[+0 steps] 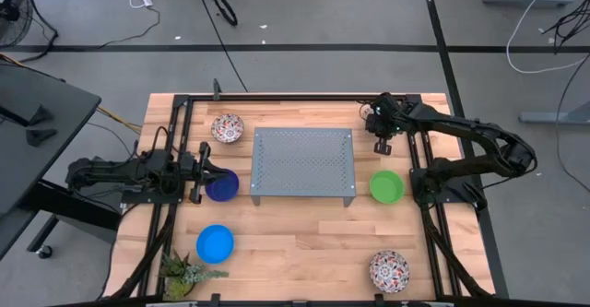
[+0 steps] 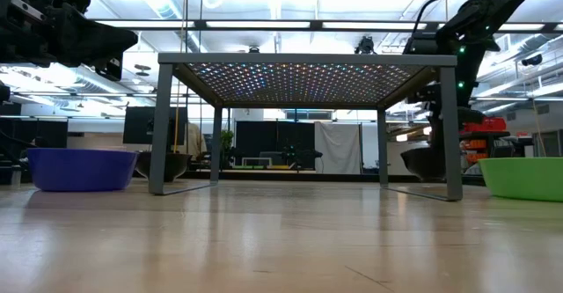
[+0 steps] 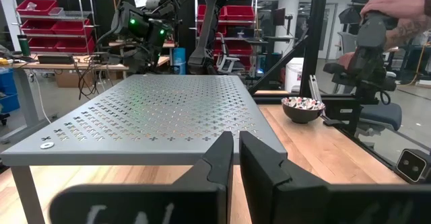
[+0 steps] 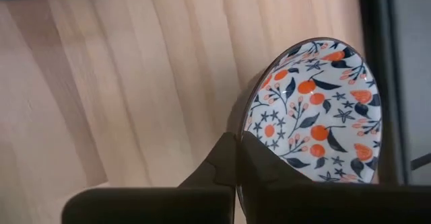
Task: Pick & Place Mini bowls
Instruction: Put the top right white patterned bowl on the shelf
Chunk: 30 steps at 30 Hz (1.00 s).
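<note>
Grey perforated metal tray [image 1: 303, 166] at mid-counter [image 1: 304, 252]. Left of it: white floral mini bowl [image 1: 227, 127] near the far corner, dark blue mini bowl [image 1: 222, 186] just beside the near corner, under the left tool [image 1: 205, 172]. Bright blue mini bowl [image 1: 215, 243] nearer the front, spiky green plant [image 1: 182, 272] at the front-left edge. Right of the tray: green mini bowl [image 1: 387, 186]; second white floral mini bowl [image 1: 389, 271] front-right. Right tool [image 1: 382, 145] beside the tray's far-right corner, clamped on a third floral mini bowl [image 4: 316, 113].

Grey perforated tray [image 1: 302, 164], spiky plant [image 1: 182, 272]
</note>
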### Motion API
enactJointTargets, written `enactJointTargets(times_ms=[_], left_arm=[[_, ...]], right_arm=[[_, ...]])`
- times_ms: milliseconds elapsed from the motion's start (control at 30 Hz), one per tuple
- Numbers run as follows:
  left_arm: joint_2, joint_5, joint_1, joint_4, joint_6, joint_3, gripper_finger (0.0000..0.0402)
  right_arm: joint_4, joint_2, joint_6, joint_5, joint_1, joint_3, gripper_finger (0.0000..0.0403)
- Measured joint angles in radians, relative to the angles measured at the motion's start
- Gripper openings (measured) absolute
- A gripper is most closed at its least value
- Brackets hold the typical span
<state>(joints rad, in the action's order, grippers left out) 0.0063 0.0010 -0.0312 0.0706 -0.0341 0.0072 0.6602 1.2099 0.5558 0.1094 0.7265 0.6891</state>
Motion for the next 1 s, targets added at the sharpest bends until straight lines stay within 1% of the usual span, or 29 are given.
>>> enactJointTargets(times_ms=[267, 367, 533, 600, 800, 1000], left_arm=[[0.000, 0.000, 0.000, 0.000, 0.000, 0.000, 0.0032], [0.000, 0.000, 0.000, 0.000, 0.000, 0.000, 0.0032], [0.000, 0.000, 0.000, 0.000, 0.000, 0.000, 0.0032], [0.000, 0.000, 0.000, 0.000, 0.000, 0.000, 0.0032], [0.000, 0.000, 0.000, 0.000, 0.000, 0.000, 0.0032], [0.000, 0.000, 0.000, 0.000, 0.000, 0.000, 0.0032]], right_arm=[[0.019, -0.110, -0.001, 0.011, -0.003, 0.000, 0.0000], [0.052, -0.145, -0.001, 0.012, -0.012, 0.020, 0.0000], [0.100, -0.170, -0.001, 0.022, -0.015, 0.099, 0.0000], [0.116, -0.174, 0.006, 0.038, -0.015, 0.135, 0.0000], [0.164, -0.174, 0.023, 0.040, -0.018, 0.251, 0.0000], [0.223, -0.174, 0.037, 0.041, -0.065, 0.352, 0.0000]])
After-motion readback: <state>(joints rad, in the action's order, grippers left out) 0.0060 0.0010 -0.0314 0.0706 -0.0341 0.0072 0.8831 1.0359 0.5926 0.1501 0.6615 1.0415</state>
